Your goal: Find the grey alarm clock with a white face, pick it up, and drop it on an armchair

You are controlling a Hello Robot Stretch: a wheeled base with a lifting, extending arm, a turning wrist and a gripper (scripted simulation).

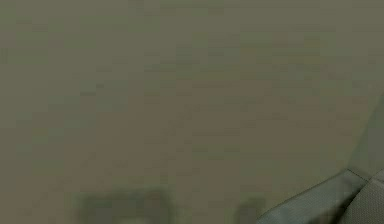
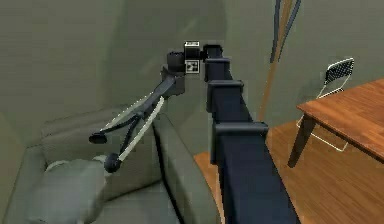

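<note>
Arm side view puts the armchair (image 2: 45, 150) at 8 o'clock, grey-green, with a pale grey rounded shape (image 2: 75, 185) lying on its seat at 7 o'clock. I cannot tell whether that shape is a cushion or the alarm clock. No white face can be made out, so where the clock is stays uncertain.

The main risk, as I judge it, is a drop made on a guess. With that shape right at the fingertips, I cannot tell whether the claw (image 2: 104, 151) holds anything, nor how tightly it is set. A release could let go of nothing. If the clock is there, it could land on the rounded shape and roll toward the seat's edge and the floor (image 2: 300, 190). A second risk is the fingers (image 2: 131, 114) catching the upholstery if the arm lowers or pulls back, since they hang close over the seat.

The arm (image 2: 235, 125) rises as a dark bar from 6 o'clock toward 12, reaching well out. Its white squares (image 2: 191, 58) sit at the far end near 12 o'clock. From there the claw angles down toward 8 o'clock, its two thin fingers pointing at the seat.

A wooden surface (image 2: 350, 105) stands at 3 o'clock, well apart from the arm. A metal-framed chair (image 2: 338, 72) stands beyond it, and thin poles (image 2: 283, 40) lean at the wall (image 2: 120, 30) near 1 o'clock.

The forward view shows a plain olive wall, with a pale grey edge at 4 o'clock, possibly the armchair's.
</note>
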